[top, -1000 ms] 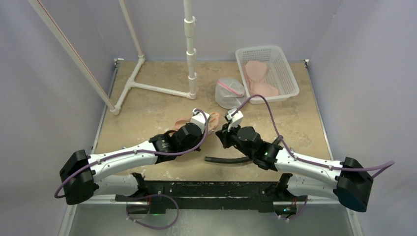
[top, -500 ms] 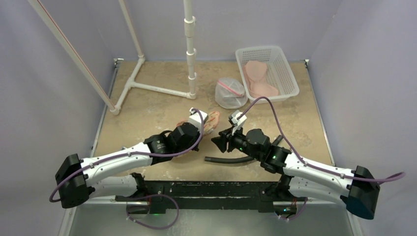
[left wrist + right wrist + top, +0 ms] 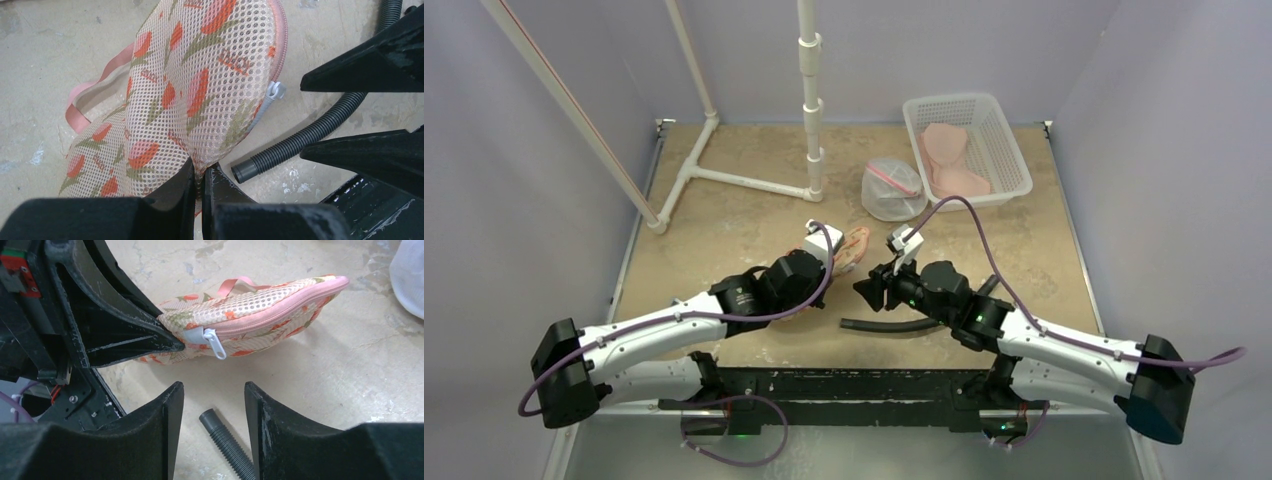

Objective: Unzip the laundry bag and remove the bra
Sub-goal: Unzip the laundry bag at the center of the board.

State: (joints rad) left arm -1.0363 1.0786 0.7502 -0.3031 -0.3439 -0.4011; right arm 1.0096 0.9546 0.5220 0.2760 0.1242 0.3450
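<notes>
Laundry bag, the floral mesh one, is held up off the bench just past the black hose in the top view. The left gripper is at its near end and the right gripper is close by the hose too.

Left wrist view: left gripper's jaws are clamped together on a fold of the mesh, hose end just beside them.

Right wrist view: right gripper's jaws are apart and holding nothing. The hose lies under them and the grey zipper pull hangs just beyond. Zip looks closed.
</notes>
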